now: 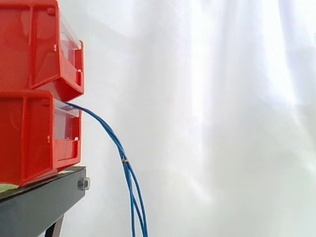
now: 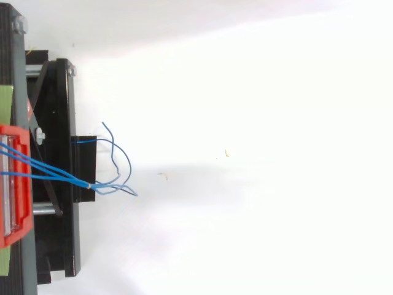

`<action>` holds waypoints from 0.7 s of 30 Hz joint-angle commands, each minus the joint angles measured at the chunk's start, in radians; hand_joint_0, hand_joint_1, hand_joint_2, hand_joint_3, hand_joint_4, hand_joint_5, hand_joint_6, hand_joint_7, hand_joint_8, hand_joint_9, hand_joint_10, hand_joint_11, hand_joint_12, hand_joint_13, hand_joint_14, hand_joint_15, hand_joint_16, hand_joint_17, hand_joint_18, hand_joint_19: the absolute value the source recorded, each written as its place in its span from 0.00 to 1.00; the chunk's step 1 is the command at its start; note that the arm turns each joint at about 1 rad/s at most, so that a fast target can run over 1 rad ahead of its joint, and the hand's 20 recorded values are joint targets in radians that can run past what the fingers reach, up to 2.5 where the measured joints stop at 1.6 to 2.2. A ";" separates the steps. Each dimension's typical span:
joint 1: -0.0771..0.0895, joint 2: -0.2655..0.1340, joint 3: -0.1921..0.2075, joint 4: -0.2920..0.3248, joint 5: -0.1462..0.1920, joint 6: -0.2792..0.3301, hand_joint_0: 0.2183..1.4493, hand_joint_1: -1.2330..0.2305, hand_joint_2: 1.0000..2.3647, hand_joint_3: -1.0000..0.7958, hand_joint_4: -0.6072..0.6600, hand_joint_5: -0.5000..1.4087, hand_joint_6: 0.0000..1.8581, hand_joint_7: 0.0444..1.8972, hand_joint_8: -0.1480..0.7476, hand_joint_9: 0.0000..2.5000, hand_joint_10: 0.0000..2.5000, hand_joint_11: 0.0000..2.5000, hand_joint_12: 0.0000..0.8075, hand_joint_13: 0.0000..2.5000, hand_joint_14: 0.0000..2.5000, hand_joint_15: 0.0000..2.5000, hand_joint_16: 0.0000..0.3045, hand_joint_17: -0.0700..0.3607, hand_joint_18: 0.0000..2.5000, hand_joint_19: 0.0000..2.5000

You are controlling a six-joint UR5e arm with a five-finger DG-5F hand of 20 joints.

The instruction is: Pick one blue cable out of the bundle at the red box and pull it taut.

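At the far left, two red boxes sit one on top of the other; the top red box [image 1: 29, 44] rests on the lower red box [image 1: 29, 138]; both stand on a black stand [image 1: 39, 197] with a bolt [image 1: 83, 183] in its side; a bunch of blue cables [image 1: 111, 136] comes out at the top of the lower red box, bends over to the right and hangs down loose, not pulled tight; a small tie [image 1: 124, 160] holds the bunch together partway down; below it the cables run down to the bottom edge; behind is a white curtain [image 1: 222, 123]; from above, the cables fan apart and curl past the tie; I cannot tell how open the robot hand is, or if it holds anything
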 commanded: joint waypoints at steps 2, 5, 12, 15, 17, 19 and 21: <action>0.008 -0.019 -0.001 0.007 -0.002 0.002 0.22 0.44 0.00 0.28 0.73 0.16 0.27 0.36 0.51 0.16 0.00 0.00 0.45 0.07 0.00 0.02 0.20 0.49 0.03 0.02; 0.011 -0.031 -0.001 0.027 -0.003 -0.001 0.22 0.44 0.00 0.28 0.73 0.16 0.27 0.37 0.51 0.16 0.00 0.00 0.45 0.07 0.00 0.02 0.20 0.49 0.03 0.02; 0.013 -0.056 0.001 0.079 0.002 0.002 0.22 0.40 0.00 0.28 0.73 0.16 0.27 0.38 0.51 0.16 0.00 0.00 0.45 0.08 0.00 0.02 0.20 0.49 0.03 0.02; 0.014 -0.087 -0.001 0.090 -0.002 0.005 0.22 0.39 0.00 0.28 0.73 0.16 0.27 0.38 0.51 0.16 0.00 0.01 0.46 0.08 0.00 0.02 0.20 0.49 0.04 0.02; 0.013 -0.102 0.001 0.093 -0.003 0.005 0.22 0.38 0.00 0.28 0.73 0.16 0.27 0.39 0.51 0.16 0.00 0.01 0.46 0.08 0.00 0.02 0.20 0.49 0.04 0.02; 0.014 -0.114 -0.001 0.102 -0.002 0.005 0.22 0.36 0.00 0.28 0.74 0.16 0.27 0.40 0.51 0.16 0.00 0.01 0.46 0.08 0.00 0.02 0.20 0.49 0.04 0.02; 0.014 -0.134 0.001 0.113 0.002 0.005 0.22 0.34 0.00 0.28 0.74 0.16 0.27 0.41 0.51 0.16 0.00 0.02 0.46 0.08 0.00 0.02 0.20 0.48 0.04 0.02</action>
